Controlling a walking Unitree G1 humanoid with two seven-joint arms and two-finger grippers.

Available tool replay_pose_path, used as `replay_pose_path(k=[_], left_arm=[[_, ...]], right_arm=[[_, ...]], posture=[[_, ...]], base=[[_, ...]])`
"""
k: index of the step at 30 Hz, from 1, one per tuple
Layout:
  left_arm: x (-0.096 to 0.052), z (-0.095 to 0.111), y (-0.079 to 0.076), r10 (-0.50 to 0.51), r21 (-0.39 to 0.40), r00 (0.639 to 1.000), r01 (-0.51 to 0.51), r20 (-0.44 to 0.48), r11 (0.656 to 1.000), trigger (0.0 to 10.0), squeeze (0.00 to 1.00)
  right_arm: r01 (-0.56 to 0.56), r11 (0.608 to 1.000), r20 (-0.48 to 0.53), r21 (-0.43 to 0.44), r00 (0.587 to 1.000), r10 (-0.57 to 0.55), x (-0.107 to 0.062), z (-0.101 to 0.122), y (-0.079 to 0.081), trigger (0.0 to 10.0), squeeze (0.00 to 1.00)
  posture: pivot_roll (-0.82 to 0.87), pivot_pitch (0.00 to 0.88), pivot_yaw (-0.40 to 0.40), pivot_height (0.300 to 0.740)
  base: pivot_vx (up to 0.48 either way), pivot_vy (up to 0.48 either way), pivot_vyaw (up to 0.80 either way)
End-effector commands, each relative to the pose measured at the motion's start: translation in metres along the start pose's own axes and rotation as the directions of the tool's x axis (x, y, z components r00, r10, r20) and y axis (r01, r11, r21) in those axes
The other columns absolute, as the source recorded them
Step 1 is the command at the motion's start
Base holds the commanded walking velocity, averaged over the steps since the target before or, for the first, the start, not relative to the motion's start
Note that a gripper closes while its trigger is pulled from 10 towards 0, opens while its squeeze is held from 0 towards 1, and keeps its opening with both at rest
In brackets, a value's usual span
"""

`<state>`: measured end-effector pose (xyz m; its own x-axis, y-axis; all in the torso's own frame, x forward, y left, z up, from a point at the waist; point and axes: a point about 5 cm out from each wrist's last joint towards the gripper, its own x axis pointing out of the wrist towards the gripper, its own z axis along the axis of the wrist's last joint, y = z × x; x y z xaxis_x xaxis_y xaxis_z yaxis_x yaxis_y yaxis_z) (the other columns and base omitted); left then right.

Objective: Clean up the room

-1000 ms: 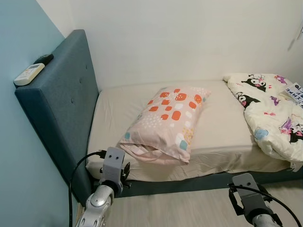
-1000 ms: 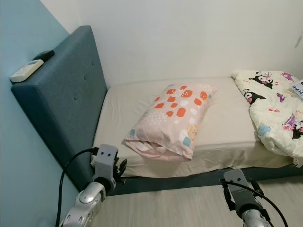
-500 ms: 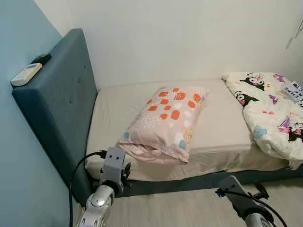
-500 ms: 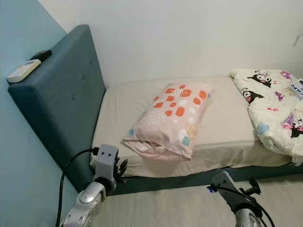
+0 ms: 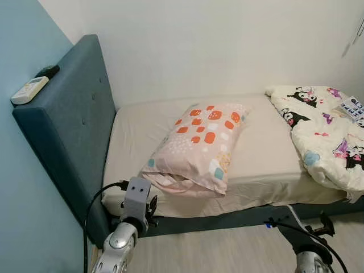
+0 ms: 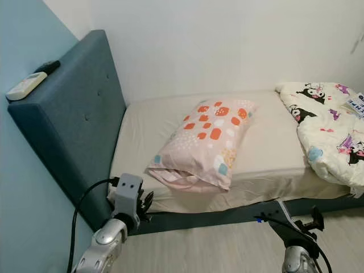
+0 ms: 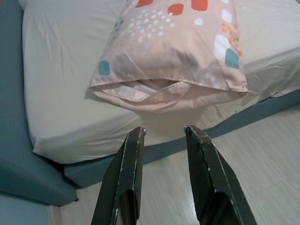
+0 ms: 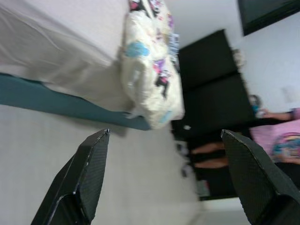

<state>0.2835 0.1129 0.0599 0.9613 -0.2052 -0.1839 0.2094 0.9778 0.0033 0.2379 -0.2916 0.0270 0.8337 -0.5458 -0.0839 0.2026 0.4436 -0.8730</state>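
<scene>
Beside the bed (image 5: 267,165), the robot stands at the long side with both arms low over the floor (image 6: 216,244). On the bed, a pink pillow (image 5: 196,148) with orange and white spots lies askew across the sheet, its open end toward the near edge, well short of the headboard (image 5: 68,131). Toward the foot of the bed a cartoon-print duvet (image 5: 324,136) sits bunched in a heap, with a small printed item (image 5: 354,108) on top. Two remotes (image 5: 29,90) rest on the headboard's top edge, one white, one dark.

The left end effector (image 7: 164,173) hovers just below the bed's near edge, its two black fingers (image 7: 129,164) parted and holding nothing, pointed straight at the pillow's open end. The right end effector (image 8: 164,178) hangs nearer the foot of the bed, fingers spread wide and empty, aimed past the duvet toward dark furniture (image 8: 211,108). A person (image 8: 276,136) in pink sits on that, well away from the bed.

I judge the step in hand to be the approach to the pillow, with no grasp begun. The next move likely calls for the left arm to rise over the bed's edge, pinch the pillow's loose end, and draw it square against the headboard. The cloth is soft, so a shallow pinch may slip.
</scene>
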Motion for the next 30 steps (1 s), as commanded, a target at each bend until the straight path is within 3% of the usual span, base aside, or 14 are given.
replay_pose_path(k=[1, 4, 10, 15, 16, 17, 28, 30], left_arm=[[0.0, -0.002, 0.001, 0.0, -0.004, 1.0, 0.0, -0.017, 1.0, 10.0, 0.0], [-0.001, -0.003, 0.001, -0.003, -0.002, 1.0, 0.003, -0.019, 1.0, 10.0, 0.0], [-0.001, -0.003, 0.0, -0.007, -0.003, 1.0, 0.007, -0.021, 1.0, 10.0, 0.0], [0.001, -0.003, -0.002, -0.011, -0.007, 1.0, 0.011, -0.018, 1.0, 10.0, 0.0], [0.001, -0.002, -0.002, -0.009, -0.008, 1.0, 0.009, -0.017, 1.0, 10.0, 0.0], [0.001, -0.002, -0.002, -0.008, -0.008, 1.0, 0.008, -0.017, 1.0, 10.0, 0.0], [0.0, -0.003, -0.001, -0.003, -0.008, 1.0, 0.003, -0.018, 1.0, 10.0, 0.0], [0.0, -0.003, -0.002, -0.005, -0.008, 1.0, 0.005, -0.018, 1.0, 10.0, 0.0]], right_arm=[[0.034, 0.998, -0.001, -0.061, 0.999, -0.034, -0.002, -0.001, -0.001, 10.0, 0.0], [0.071, 0.991, 0.008, -0.113, 0.997, -0.07, -0.001, -0.001, -0.002, 10.0, 0.0], [0.086, 0.993, 0.004, -0.077, 0.996, -0.086, 0.002, 0.001, -0.006, 10.0, 0.0], [0.073, 0.997, -0.016, 0.002, 0.997, -0.073, -0.004, -0.003, -0.002, 10.0, 0.0], [0.008, 0.995, -0.05, 0.102, 0.999, -0.003, -0.005, -0.007, 0.002, 10.0, 0.0], [-0.012, 0.991, -0.052, 0.13, 0.998, 0.019, -0.006, -0.008, 0.004, 10.0, 0.0], [-0.061, 0.977, -0.079, 0.205, 0.994, 0.078, -0.007, -0.013, 0.009, 10.0, 0.0], [-0.091, 0.957, -0.098, 0.274, 0.988, 0.122, -0.007, -0.015, 0.012, 10.0, 0.0]], posture=[[-0.04, 0.053, 0.013, 0.74], [-0.05, 0.055, 0.02, 0.74], [-0.05, 0.054, 0.021, 0.74], [-0.06, 0.051, 0.018, 0.74], [-0.06, 0.051, 0.018, 0.74], [-0.05, 0.05, 0.011, 0.74], [-0.05, 0.046, 0.01, 0.74], [-0.05, 0.045, 0.01, 0.74]], base=[[0.0, 0.0, 0.0], [0.0, 0.0, 0.0], [0.0, 0.0, 0.0], [0.0, 0.0, 0.0], [0.0, 0.0, 0.0], [0.0, 0.0, 0.0], [0.0, 0.0, 0.0], [0.0, 0.0, 0.0]])
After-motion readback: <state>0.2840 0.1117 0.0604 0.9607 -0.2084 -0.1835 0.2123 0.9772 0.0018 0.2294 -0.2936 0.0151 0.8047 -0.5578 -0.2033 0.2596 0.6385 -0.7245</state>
